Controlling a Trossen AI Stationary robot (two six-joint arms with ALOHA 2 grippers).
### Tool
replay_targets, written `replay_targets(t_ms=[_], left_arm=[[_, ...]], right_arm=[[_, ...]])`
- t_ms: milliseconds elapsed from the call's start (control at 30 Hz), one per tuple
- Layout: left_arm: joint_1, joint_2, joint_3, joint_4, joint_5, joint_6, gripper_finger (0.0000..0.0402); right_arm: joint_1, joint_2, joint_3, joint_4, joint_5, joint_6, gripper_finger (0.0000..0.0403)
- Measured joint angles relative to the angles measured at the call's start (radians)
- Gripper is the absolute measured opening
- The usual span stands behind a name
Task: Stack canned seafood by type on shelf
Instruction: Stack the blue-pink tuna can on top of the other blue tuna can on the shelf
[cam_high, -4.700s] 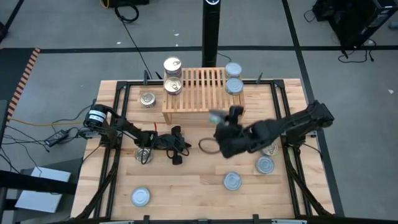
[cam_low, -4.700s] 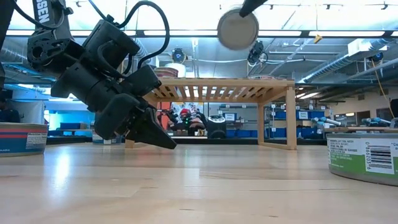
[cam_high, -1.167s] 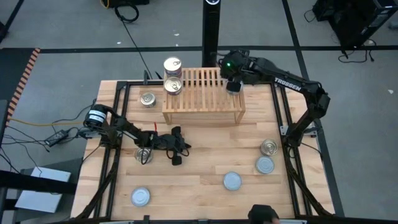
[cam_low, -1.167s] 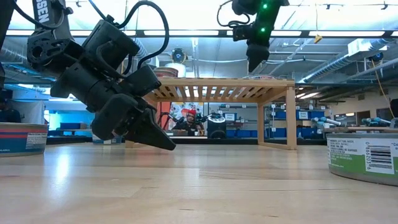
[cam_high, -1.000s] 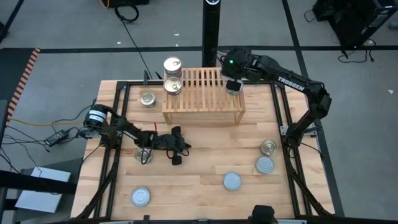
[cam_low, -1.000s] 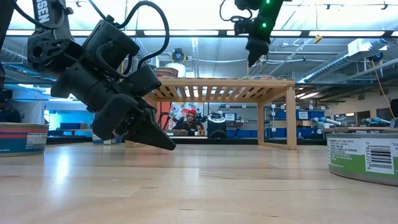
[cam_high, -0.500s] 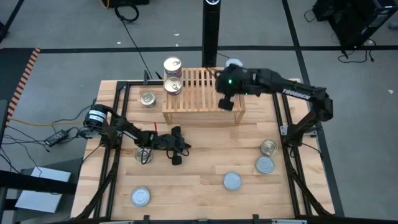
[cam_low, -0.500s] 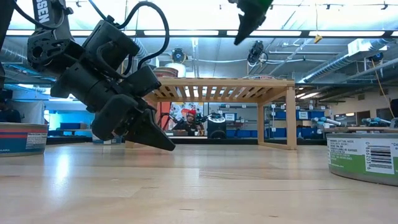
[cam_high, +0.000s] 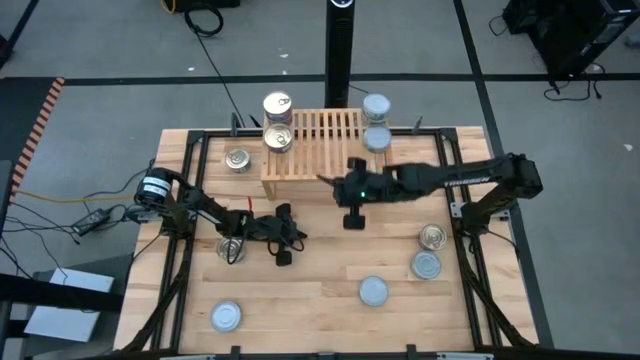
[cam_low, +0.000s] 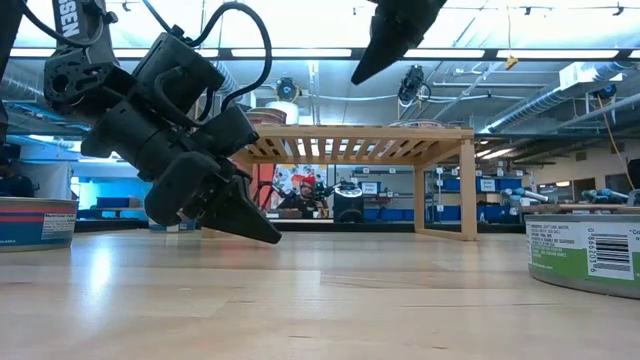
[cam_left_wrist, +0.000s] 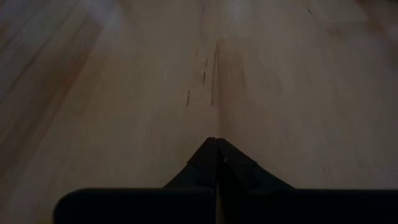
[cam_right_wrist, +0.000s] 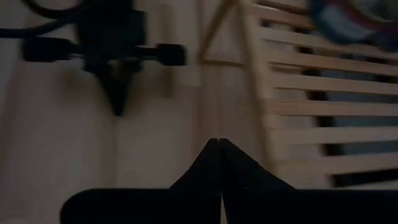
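The shelf (cam_high: 325, 150) stands at the table's far middle. Two gold-lidded tins (cam_high: 277, 105) show at its left end and two blue-silver tins (cam_high: 376, 137) at its right end. More canned seafood lies on the table: one tin (cam_high: 237, 158) left of the shelf, one (cam_high: 230, 250) by the left arm, one (cam_high: 226, 316) near the front left, and three (cam_high: 426, 265) at the right. My right gripper (cam_high: 338, 193) hovers shut and empty over the shelf's front edge. My left gripper (cam_high: 302, 238) rests shut and empty, low over the table (cam_left_wrist: 124, 93).
In the low view, a green-labelled tin (cam_low: 585, 250) stands close at the right and a blue one (cam_low: 35, 222) at the left. A black pole (cam_high: 340, 50) rises behind the shelf. Black frame rails (cam_high: 455, 180) run along the table's sides.
My right gripper has shut and swung from the shelf's far right end down and left to its front edge, uncovering the blue-silver tins. The left arm has stayed still.
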Motion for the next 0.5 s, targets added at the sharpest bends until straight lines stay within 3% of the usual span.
replay_targets(t_ms=[233, 500], left_arm=[[0.0, 0.0, 0.0, 0.003, 0.007, 0.0, 0.0008], [-0.002, -0.02, 0.0, 0.018, 0.118, 0.0, 0.0008]], right_arm=[[0.123, -0.021, -0.136, 0.171, -0.018, 0.061, 0.0003], [0.231, -0.051, -0.307, 0.332, 0.022, 0.175, 0.0003]])
